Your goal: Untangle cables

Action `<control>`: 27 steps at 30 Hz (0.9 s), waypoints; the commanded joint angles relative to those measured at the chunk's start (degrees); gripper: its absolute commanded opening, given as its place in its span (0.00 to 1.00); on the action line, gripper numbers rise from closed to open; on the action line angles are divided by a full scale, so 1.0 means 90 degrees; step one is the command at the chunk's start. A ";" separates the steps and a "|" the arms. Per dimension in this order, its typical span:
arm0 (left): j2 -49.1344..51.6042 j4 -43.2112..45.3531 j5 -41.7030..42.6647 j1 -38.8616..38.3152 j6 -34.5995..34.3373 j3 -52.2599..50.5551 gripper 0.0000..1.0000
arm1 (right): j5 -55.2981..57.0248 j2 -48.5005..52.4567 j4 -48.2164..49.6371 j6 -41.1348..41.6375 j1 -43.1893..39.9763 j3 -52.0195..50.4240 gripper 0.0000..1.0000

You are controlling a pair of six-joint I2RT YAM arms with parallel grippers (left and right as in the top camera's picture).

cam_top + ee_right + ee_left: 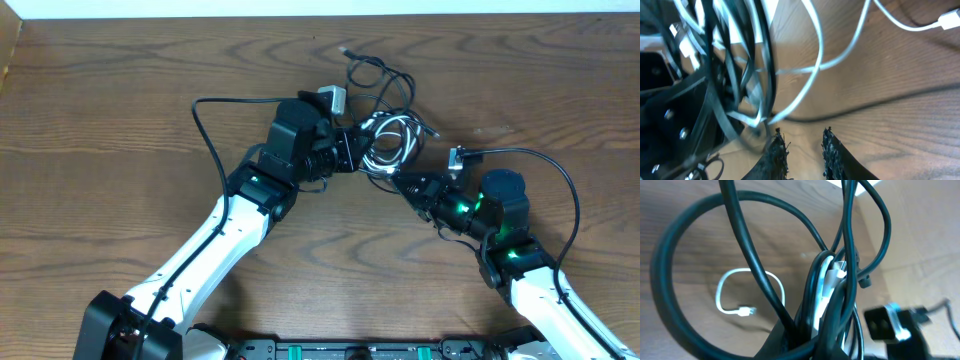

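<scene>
Left end effector (347, 152) of mine was clamped shut on the knotted cables (390, 140) mid-surface (150, 80), while my right end effector (802, 137) stood narrowly parted and empty just beside a white cable (819, 50) loop, so I judged it best to pinch that single strand and draw it away slowly.

You'll find the cables (385, 140) held up above the tabletop (120, 120) at the far middle, between the two arms. The left tool (350, 150) sits against the bundle's left side, and the right tool (400, 183) is just at its near right. Loops reach behind the bundle toward the far edge.
</scene>
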 commanded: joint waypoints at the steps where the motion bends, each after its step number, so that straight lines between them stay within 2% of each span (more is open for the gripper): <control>1: -0.0007 0.0024 -0.0763 -0.0007 0.0168 0.0010 0.08 | -0.0291 0.0019 -0.0007 0.0012 0.0051 0.0010 0.23; 8: -0.0007 -0.0073 -0.0719 -0.0010 0.0311 0.0010 0.08 | -0.0002 0.0019 0.0017 0.0015 0.0051 0.0010 0.27; 13: -0.0007 -0.0080 -0.0279 -0.0010 0.0311 0.0010 0.08 | 0.0192 0.0019 0.0022 0.0017 0.0051 0.0010 0.29; 27: -0.0007 -0.0073 0.0452 -0.0015 0.0282 0.0010 0.08 | 0.0192 0.0019 0.0017 0.0017 0.0051 0.0010 0.30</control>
